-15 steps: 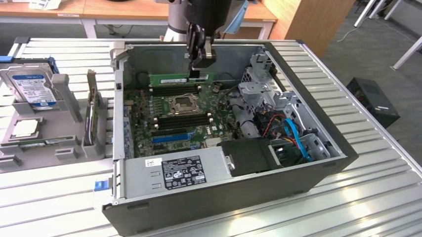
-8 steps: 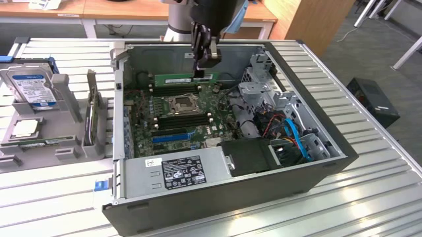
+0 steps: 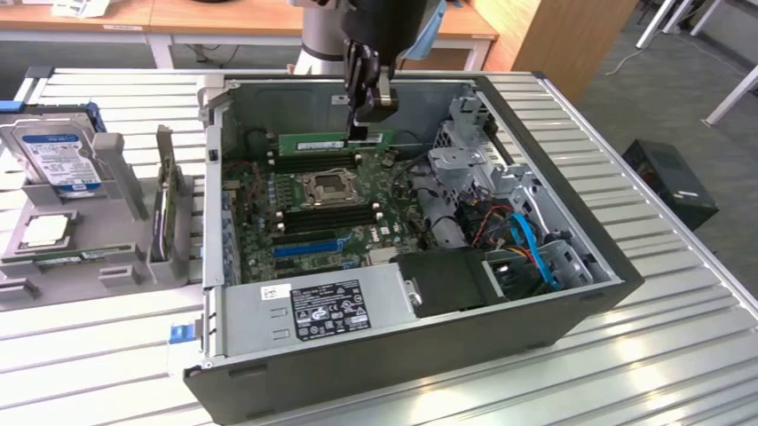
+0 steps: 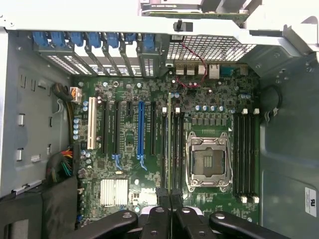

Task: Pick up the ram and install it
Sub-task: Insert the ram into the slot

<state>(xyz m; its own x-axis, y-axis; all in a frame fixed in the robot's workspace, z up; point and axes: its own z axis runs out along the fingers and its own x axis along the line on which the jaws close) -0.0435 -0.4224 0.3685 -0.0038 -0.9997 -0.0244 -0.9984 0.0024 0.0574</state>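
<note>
The black two-fingered gripper point(image 3: 365, 117) pinched the long, thin green ram stick point(image 3: 332, 141) by its upper edge, its fingers pressed close on it. The stick stood on edge inside the open grey computer case point(image 3: 498, 333), over the green motherboard point(image 3: 397, 177), at the black memory slots point(image 3: 311, 164) beside the silver processor socket point(image 3: 328, 186).

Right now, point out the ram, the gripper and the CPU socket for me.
ram point(image 3: 314, 142): exterior view, on its green face beside the fingers.
gripper point(image 3: 365, 121): exterior view, midway between the fingertips, shut on the ram's top edge.
CPU socket point(image 4: 208, 160): wrist view, middle of the socket inside its metal frame.
</note>
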